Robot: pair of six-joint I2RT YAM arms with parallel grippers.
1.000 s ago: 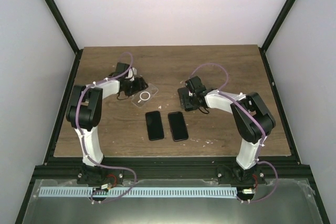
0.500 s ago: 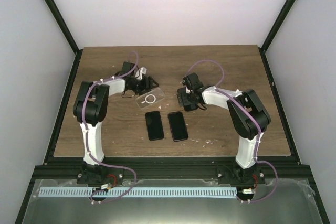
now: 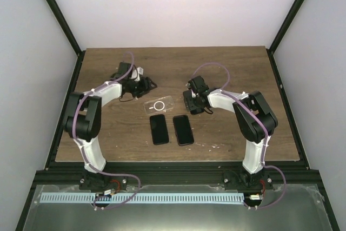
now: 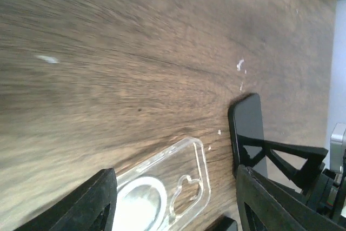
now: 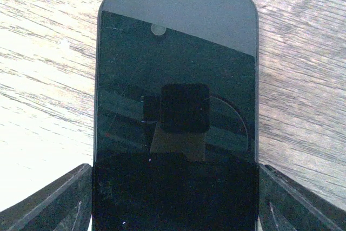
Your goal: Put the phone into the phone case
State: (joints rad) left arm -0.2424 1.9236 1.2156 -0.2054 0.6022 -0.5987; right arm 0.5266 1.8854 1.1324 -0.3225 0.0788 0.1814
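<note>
While the left gripper (image 4: 175, 190) hangs spread and empty near the clear phone case (image 3: 158, 105), the right gripper (image 5: 174, 201) clasps a black phone (image 5: 175, 106) (two spare phones (image 3: 159, 129) lie close by)

we see black phone (image 5: 175, 112) filling centre frame, screen facing us | our fingers (image 5: 48, 201) against its edges, lower left and lower right | wooden table (image 5: 303, 52) behind

A brown wooden table (image 3: 227, 68) with visible grain fills the middle of the overhead view. Behind it rises a plain white back wall (image 3: 173, 4), brightly and evenly lit. Pale side walls (image 3: 27, 79) flank it, edged by black posts (image 3: 57, 12). A grey metal ledge (image 3: 173, 212) runs along the table's near edge.
</note>
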